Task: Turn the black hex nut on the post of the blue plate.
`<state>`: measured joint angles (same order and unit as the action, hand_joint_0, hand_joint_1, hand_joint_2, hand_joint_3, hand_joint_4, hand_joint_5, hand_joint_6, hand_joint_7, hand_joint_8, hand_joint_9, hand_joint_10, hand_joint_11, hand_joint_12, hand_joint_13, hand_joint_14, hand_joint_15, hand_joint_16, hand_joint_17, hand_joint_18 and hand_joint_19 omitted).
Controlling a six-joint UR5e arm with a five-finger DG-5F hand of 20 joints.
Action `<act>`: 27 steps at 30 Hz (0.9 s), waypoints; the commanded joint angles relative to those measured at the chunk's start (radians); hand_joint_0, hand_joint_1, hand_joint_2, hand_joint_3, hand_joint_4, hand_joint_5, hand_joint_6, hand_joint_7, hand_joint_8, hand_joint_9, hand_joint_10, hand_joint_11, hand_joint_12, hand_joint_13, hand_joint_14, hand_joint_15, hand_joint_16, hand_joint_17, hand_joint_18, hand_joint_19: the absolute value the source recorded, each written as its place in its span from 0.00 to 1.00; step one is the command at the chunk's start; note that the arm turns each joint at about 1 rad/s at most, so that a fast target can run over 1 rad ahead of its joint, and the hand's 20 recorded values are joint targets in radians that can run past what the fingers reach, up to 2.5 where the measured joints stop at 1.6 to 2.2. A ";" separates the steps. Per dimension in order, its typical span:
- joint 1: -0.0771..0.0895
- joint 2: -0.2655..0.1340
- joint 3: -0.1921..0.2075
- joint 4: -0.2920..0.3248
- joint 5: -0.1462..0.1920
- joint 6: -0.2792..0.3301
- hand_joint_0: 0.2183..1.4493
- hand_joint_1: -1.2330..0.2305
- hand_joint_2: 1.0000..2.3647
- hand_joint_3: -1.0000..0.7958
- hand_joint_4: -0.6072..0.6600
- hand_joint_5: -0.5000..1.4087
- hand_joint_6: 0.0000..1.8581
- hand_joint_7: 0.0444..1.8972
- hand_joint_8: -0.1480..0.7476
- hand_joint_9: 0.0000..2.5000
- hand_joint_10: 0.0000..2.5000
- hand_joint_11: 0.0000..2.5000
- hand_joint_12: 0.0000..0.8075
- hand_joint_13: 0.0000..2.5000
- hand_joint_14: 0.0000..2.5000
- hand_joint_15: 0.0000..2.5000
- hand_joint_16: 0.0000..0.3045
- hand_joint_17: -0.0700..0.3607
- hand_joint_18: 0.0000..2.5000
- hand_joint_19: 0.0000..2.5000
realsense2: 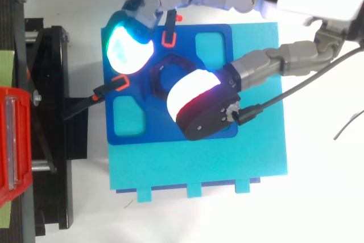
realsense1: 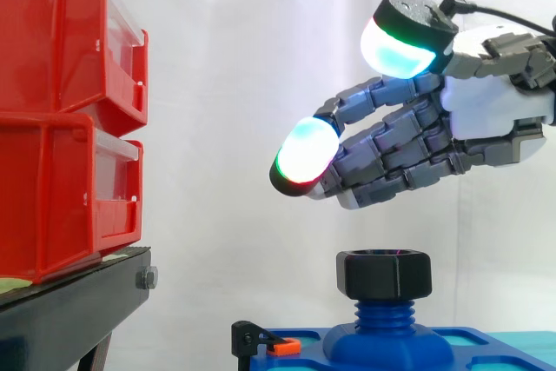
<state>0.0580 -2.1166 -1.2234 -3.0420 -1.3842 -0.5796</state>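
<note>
The black hex nut (realsense1: 384, 274) is seated atop the threaded post (realsense1: 382, 314) at the centre of the blue plate (realsense1: 495, 343) — raised clear, so it can be reached from all sides. The hand (realsense1: 491, 119) is held above it, approx. centred, not touching. Fingers (realsense1: 306, 154) are spread wide & only slightly bent, nothing grasped — prob. readied to close round the nut.

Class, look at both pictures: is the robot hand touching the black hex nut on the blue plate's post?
Apart. The side view shows a clear gap between the robot hand, hovering above, and the top of the black hex nut.
</note>
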 commanded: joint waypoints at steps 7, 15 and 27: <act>-0.007 -0.046 0.005 -0.031 -0.027 -0.017 0.21 0.51 0.00 0.28 0.58 0.13 0.27 0.39 0.42 0.10 0.00 0.06 0.41 0.00 0.00 0.00 0.16 0.42 0.00 0.00; -0.010 -0.065 0.025 -0.043 -0.061 0.017 0.21 0.51 0.00 0.28 0.58 0.13 0.27 0.39 0.43 0.10 0.00 0.06 0.41 0.00 0.00 0.00 0.16 0.41 0.00 0.00; -0.015 -0.065 0.025 -0.035 -0.065 0.006 0.21 0.51 0.00 0.28 0.58 0.13 0.27 0.39 0.43 0.10 0.00 0.06 0.41 0.00 0.00 0.00 0.16 0.41 0.00 0.00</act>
<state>0.0434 -2.1811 -1.1980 -3.0803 -1.4482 -0.5690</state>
